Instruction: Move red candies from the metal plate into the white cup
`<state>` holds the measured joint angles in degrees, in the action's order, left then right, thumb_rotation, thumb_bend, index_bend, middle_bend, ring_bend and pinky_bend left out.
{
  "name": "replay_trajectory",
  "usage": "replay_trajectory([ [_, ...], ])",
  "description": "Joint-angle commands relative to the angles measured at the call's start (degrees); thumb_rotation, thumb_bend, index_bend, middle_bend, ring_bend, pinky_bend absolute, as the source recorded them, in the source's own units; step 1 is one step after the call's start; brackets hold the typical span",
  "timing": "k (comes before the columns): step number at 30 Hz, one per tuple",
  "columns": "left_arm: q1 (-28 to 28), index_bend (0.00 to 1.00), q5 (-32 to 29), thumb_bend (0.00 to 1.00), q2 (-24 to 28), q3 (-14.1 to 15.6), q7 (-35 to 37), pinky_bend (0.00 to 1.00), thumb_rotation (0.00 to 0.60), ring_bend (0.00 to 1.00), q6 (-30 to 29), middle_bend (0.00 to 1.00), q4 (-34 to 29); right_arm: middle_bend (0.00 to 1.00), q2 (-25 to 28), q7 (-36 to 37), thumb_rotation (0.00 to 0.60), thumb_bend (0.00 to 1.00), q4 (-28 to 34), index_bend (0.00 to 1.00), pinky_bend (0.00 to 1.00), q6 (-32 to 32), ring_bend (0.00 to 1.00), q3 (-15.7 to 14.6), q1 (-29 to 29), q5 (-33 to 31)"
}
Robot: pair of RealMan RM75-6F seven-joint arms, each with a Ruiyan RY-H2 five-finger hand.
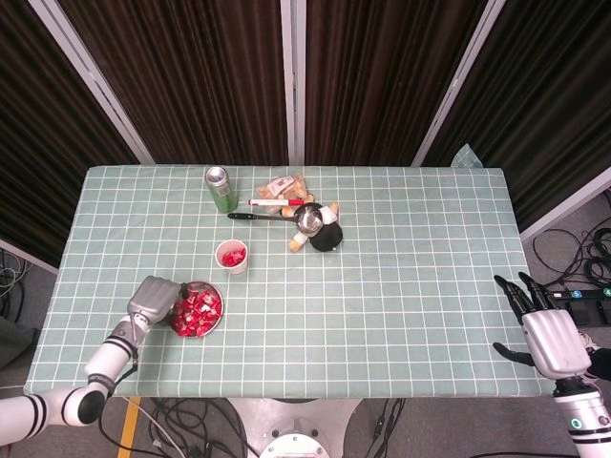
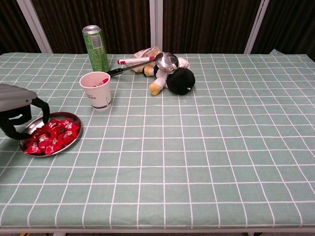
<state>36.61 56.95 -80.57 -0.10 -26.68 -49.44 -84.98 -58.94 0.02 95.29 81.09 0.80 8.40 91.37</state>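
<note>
You get even, bright overhead light in both views, and the checked tablecloth (image 1: pixel 382 267) reads clearly with no washed-out patches. Shadows stay short and soft; the plush toy (image 2: pixel 176 77) casts a small one toward 6 o'clock. The curtains (image 1: pixel 191 76) at 12 o'clock are dark and show little detail. The ladle bowl (image 2: pixel 167 61) carries a small bright glint. Focus is sharp throughout, with slight softness toward the corners of the head view.

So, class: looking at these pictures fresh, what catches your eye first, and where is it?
The heap of red candies on the metal plate near the table's front left, with the left hand over its edge. Behind stands the white cup, then a black plush toy.
</note>
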Motion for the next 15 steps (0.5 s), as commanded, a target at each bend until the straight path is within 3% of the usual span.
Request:
replay_trajectory([
  [1,-0.69,0.41,2.37,0.31,-0.57,-0.51,1.88,1.00,0.600,0.94,-2.06,0.95,1.11,0.18,0.09,-0.09,0.600,0.02,0.09,0.03,0.14,0.01,0.00,-0.01,-0.03,-0.01],
  [7,-0.79,0.40,8.29,0.31,-1.40,0.03,5.87,1.00,0.600,0.94,-2.17,0.95,3.72,0.18,0.03,-0.21,0.600,0.02,0.20,0.03,0.14,0.20,0.00,-0.14,-0.19,0.15],
  [15,-0.17,0.41,9.09,0.31,-3.53,-0.71,7.89,1.00,0.600,0.94,-0.58,0.95,6.97,0.18,0.27,-0.48,0.600,0.02,0.55,0.03,0.14,0.25,0.00,-0.16,-0.35,-0.04],
])
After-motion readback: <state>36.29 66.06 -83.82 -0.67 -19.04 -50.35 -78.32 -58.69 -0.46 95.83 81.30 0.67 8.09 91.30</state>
